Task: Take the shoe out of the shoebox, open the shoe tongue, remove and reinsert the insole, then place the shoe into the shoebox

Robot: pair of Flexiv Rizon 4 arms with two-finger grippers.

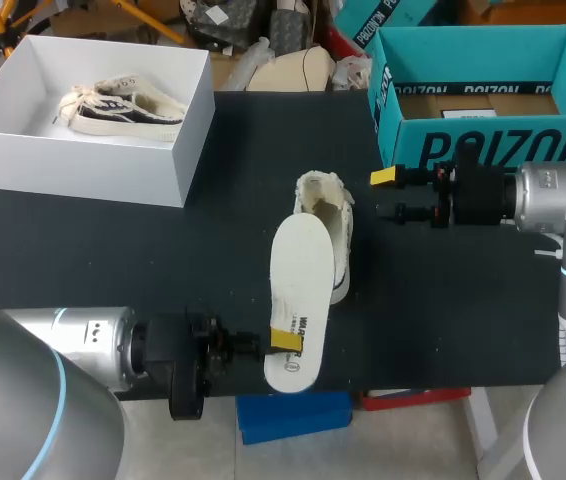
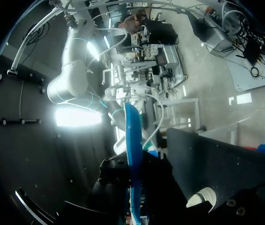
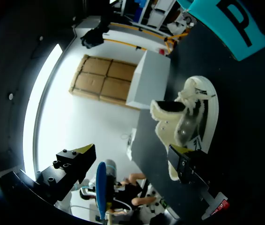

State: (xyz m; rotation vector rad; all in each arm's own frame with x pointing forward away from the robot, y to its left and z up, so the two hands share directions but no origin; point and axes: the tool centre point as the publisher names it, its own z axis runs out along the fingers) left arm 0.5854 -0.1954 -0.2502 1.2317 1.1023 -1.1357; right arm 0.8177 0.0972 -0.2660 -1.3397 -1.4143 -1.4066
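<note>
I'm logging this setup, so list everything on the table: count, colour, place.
white shoebox: one, white, far left of table, open.
boxed shoe: one, cream and black, inside the white shoebox.
teal box: one, teal, far right, open.
loose shoe: one, cream, mid-table.
insole: one, white, overlapping the loose shoe.
table: one, black.
left gripper: one, yellow-tipped, shut on the insole's near end.
right gripper: one, yellow-tipped, open, right of the loose shoe.

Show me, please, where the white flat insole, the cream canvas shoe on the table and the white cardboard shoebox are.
white flat insole (image 1: 301,290), head view, middle of its white face
cream canvas shoe (image 1: 342,225), head view, its side wall
white cardboard shoebox (image 1: 78,165), head view, its front wall
</note>
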